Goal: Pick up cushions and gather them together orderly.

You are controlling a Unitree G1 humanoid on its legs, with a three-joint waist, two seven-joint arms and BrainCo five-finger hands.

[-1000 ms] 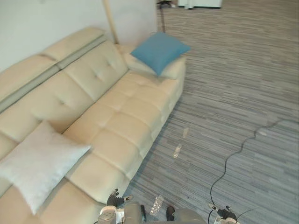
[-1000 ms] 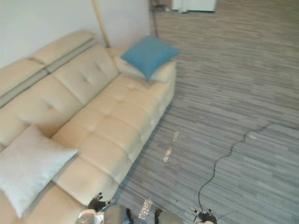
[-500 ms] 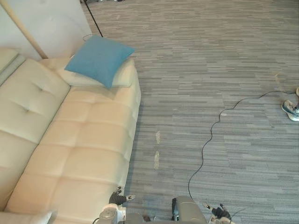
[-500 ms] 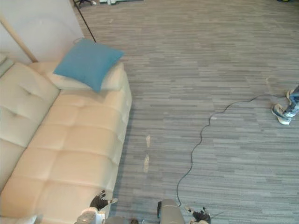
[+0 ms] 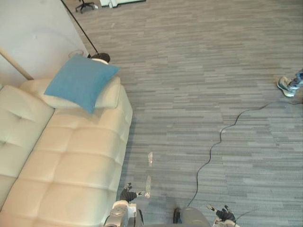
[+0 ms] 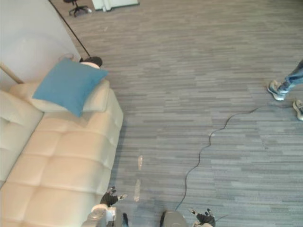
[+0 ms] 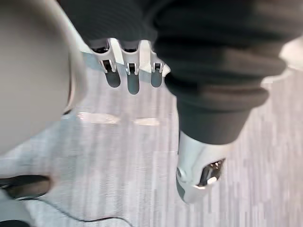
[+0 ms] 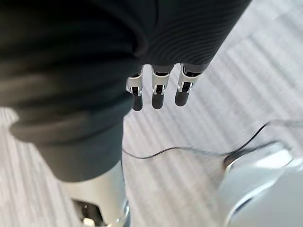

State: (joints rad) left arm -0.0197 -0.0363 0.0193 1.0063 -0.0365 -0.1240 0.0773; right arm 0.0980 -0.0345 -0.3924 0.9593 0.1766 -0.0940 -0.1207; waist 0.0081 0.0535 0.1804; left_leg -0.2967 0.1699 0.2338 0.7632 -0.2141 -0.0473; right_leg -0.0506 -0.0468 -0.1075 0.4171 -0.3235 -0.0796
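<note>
A blue cushion [image 5: 79, 80] leans on the padded right armrest [image 5: 108, 95] of the cream sofa [image 5: 66, 165], far ahead of both hands. My left hand [image 5: 128, 194] hangs low beside the sofa's front corner, fingers [image 7: 132, 78] relaxed and empty. My right hand [image 5: 223, 215] hangs at the bottom edge over the carpet, its fingers [image 8: 158, 92] loose with nothing in them.
Grey striped carpet [image 5: 199, 90] stretches to the right of the sofa. A floor lamp's round base [image 5: 100, 57] and thin pole stand behind the armrest. A person's shoes [image 6: 277, 90] show at the right edge. An office chair [image 6: 75, 7] stands far back.
The camera has swung right: the sofa has slid left and the white cushion has left the picture. A person's shoes now sit at the right. Both hands hang as before.
</note>
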